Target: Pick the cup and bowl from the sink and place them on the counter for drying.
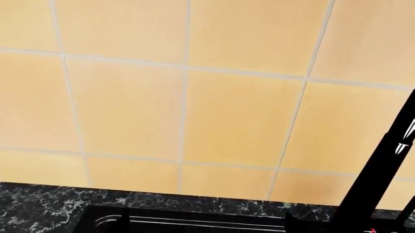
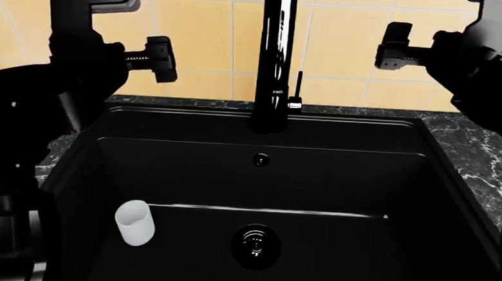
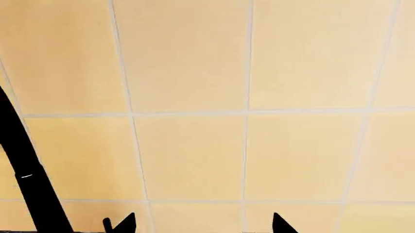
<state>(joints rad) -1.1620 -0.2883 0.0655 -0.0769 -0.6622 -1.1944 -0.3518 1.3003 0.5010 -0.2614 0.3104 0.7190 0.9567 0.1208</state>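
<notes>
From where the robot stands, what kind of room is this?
Most likely a kitchen, at the sink: a black sink with a tall faucet, set in a marble-patterned counter against a yellow tiled wall. A white cup sits in the basin.

Kitchen, sim render: big matte black sink (image 2: 258,179) w/ chrome drain (image 2: 256,244) and tall glossy black faucet (image 2: 274,58) at the far rim, set in a dark marble-veined counter (image 2: 482,159). Yellow-tan tiled backsplash (image 2: 205,35) w/ pale grout behind. Prob. a home kitchen, but views are too tight to confirm.
</notes>
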